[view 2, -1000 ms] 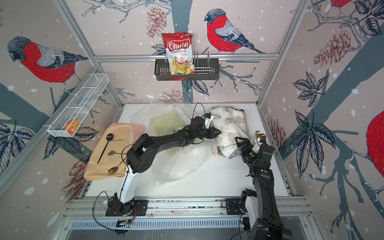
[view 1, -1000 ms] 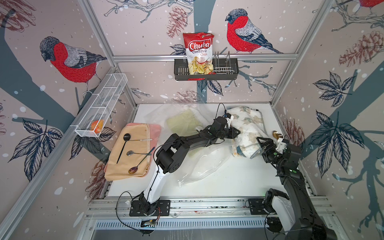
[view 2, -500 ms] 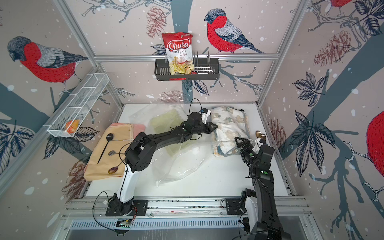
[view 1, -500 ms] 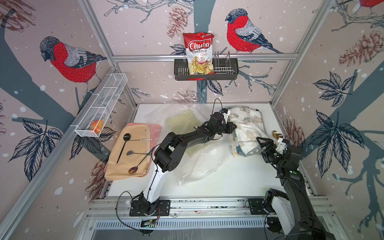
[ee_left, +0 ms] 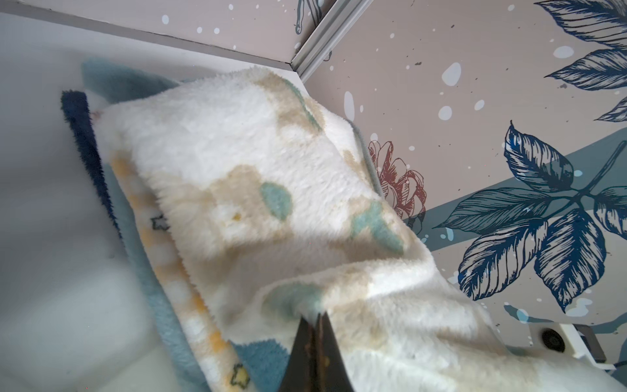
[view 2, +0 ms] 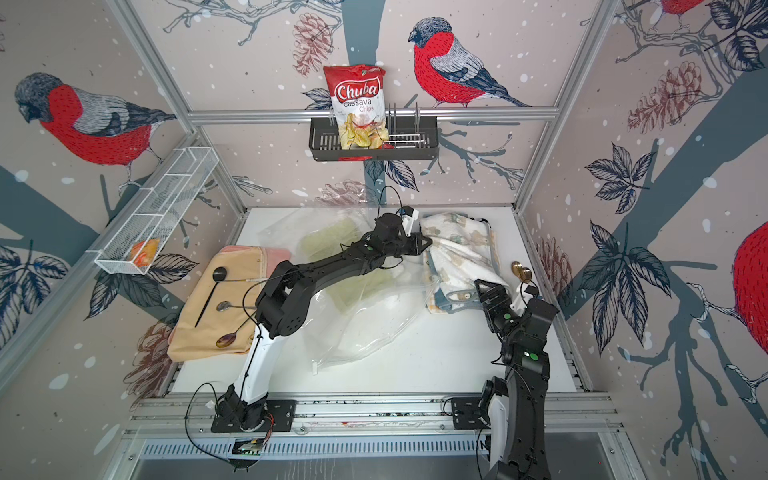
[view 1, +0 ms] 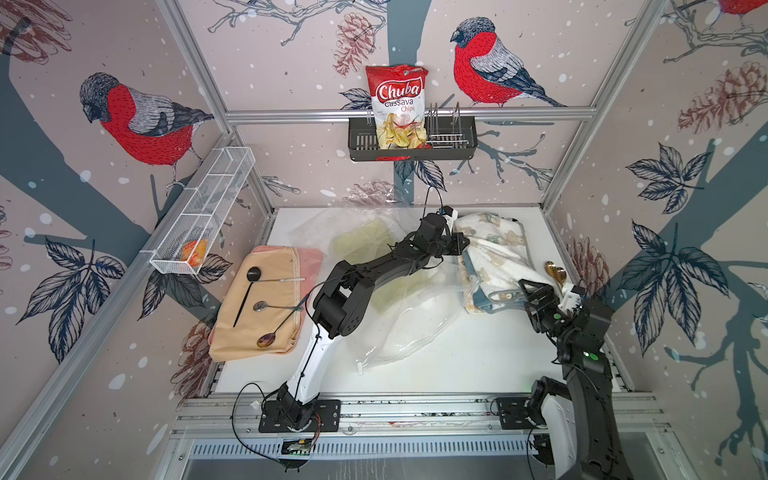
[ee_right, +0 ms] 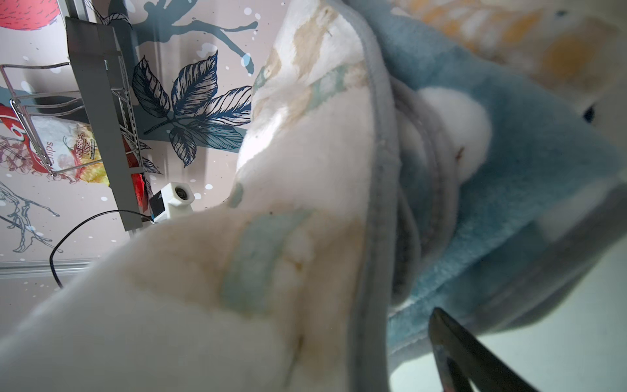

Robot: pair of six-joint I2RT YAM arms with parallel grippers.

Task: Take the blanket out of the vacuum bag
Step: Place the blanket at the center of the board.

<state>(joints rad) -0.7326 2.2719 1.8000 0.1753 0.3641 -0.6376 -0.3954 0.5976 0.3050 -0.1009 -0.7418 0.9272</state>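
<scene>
- Clear plastic: the vacuum bag (view 1: 399, 320) lies slack mid-table with a green item visible through it; the left arm reaches across it, so a pullback could drag the film.
- The left gripper (ee_left: 314, 325) is pressed together, pinching a fold of the blanket (view 1: 494, 253); judged a thin bite in fleece that could slip.
- The blanket sits far right, seemingly outside the bag.
- The right gripper (view 2: 484, 291) stands spread beside the blanket's near edge, holding nothing; closing could snag the trim.

**Count of things in the cell**

One blanket (view 1: 494, 253) — one clear vacuum bag (view 1: 409, 328). Three spoons (view 1: 272, 280) on one tan cushion (view 1: 249, 332). One chip bag (view 1: 398, 106), two wall racks (view 1: 441, 136) — two grippers (view 1: 461, 245).
</scene>
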